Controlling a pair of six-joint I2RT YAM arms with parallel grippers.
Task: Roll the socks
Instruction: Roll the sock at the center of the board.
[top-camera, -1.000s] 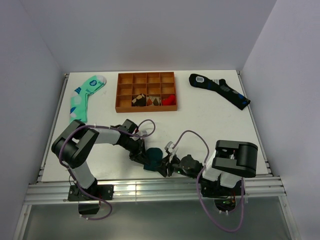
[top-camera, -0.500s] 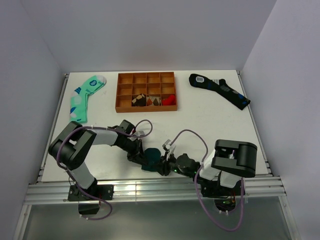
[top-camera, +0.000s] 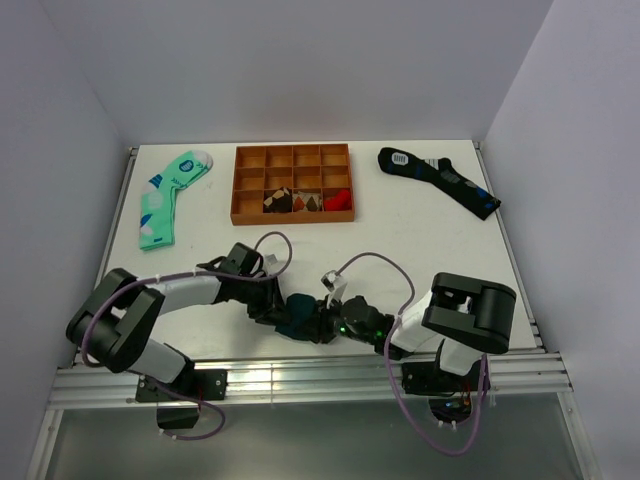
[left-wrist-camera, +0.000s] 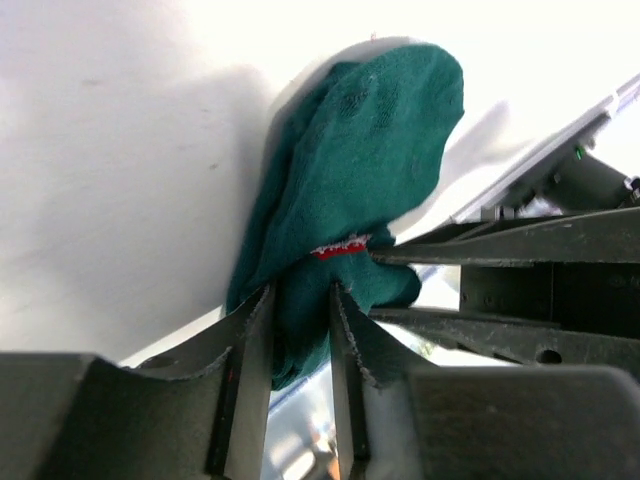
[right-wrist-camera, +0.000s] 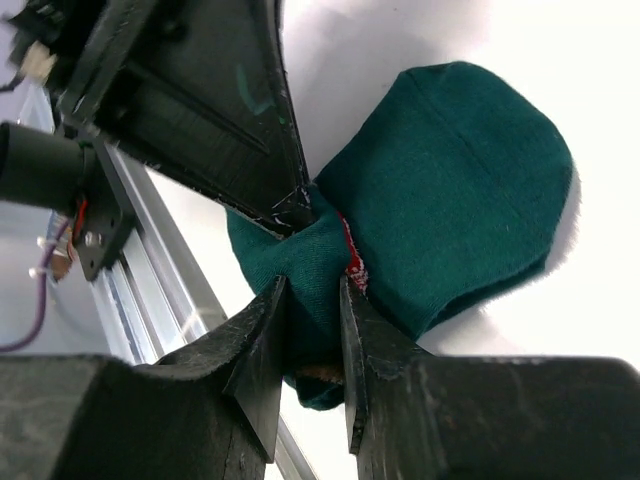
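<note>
Wide white table (top-camera: 420, 250) beneath it all, near edge close beside both claws: danger of a stray nudge tipping the bundle over. Dark teal-green fabric socks (right-wrist-camera: 450, 180) bunched into a loose lump, caught between the claws and pinched from one side. Left claw (left-wrist-camera: 301, 292) opening around a fold, gap packed with cloth. Right claw (right-wrist-camera: 312, 285) nipping a thin ridge. Could slip free or unfurl under any opposing tug. Tips nearly meeting, so could clash. Impossible to tell one sock from two. Just a red sliver (left-wrist-camera: 335, 250) of print on show. Underside lost behind the fingers.

Left claw (left-wrist-camera: 301, 294) opening, right claw (right-wrist-camera: 312, 290) apparently pinched.
</note>
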